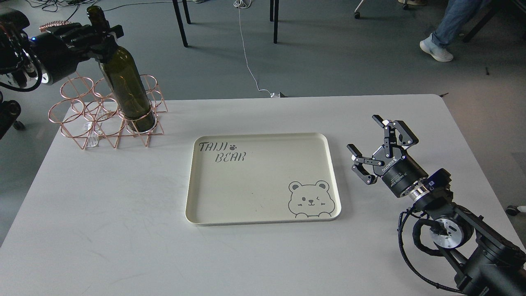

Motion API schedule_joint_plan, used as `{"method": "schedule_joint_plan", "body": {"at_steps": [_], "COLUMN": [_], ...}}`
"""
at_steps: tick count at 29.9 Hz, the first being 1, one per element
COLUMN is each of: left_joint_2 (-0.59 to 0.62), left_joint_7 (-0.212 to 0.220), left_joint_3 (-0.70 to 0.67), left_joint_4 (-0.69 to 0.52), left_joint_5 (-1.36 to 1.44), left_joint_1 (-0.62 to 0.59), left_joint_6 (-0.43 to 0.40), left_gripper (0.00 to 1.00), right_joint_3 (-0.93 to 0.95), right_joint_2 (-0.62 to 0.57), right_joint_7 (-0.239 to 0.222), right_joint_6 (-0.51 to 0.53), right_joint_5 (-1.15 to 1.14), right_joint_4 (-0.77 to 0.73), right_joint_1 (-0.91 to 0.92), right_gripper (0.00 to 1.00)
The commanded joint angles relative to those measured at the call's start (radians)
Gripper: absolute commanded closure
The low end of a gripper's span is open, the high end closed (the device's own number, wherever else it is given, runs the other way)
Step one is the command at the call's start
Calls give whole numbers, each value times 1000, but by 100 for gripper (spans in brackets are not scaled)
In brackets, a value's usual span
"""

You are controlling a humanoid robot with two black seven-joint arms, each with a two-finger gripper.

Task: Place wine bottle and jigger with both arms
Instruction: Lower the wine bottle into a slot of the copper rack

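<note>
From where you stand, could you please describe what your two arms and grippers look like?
Both arms are black. The right gripper has two angular linkage fingers with pale tips, white lettering on its round body, a silver wrist ring and looped black cables. The left gripper is dark and bulky, with a small blue light.

My left gripper (104, 35) clamps the wine bottle (125, 84) at its neck; the bottle stands tilted in the copper wire rack (88, 119). My right gripper (376, 144) hangs spread beside the cream tray (263, 218).
</note>
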Motion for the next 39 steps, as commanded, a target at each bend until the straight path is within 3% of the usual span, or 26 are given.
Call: {"method": "schedule_joint_plan", "body": {"at_steps": [1, 30, 39], "left_joint_2": [-10, -49, -49], "left_joint_7": [0, 0, 0], "left_joint_3": [16, 21, 38], "left_joint_4": [10, 45, 45], "left_joint_5": [-2, 0, 0], "left_joint_1": [1, 49, 50], "left_joint_6": [12, 31, 31], "left_gripper": [75, 70, 51], "right_joint_3": [0, 0, 0], "right_joint_2": [0, 0, 0], "right_joint_7": [0, 0, 0], "right_joint_6": [0, 0, 0], "right_joint_5": [0, 0, 0], "right_joint_4": [0, 1, 9], "right_joint_1": [0, -8, -15], "right_gripper": [2, 2, 2]}}
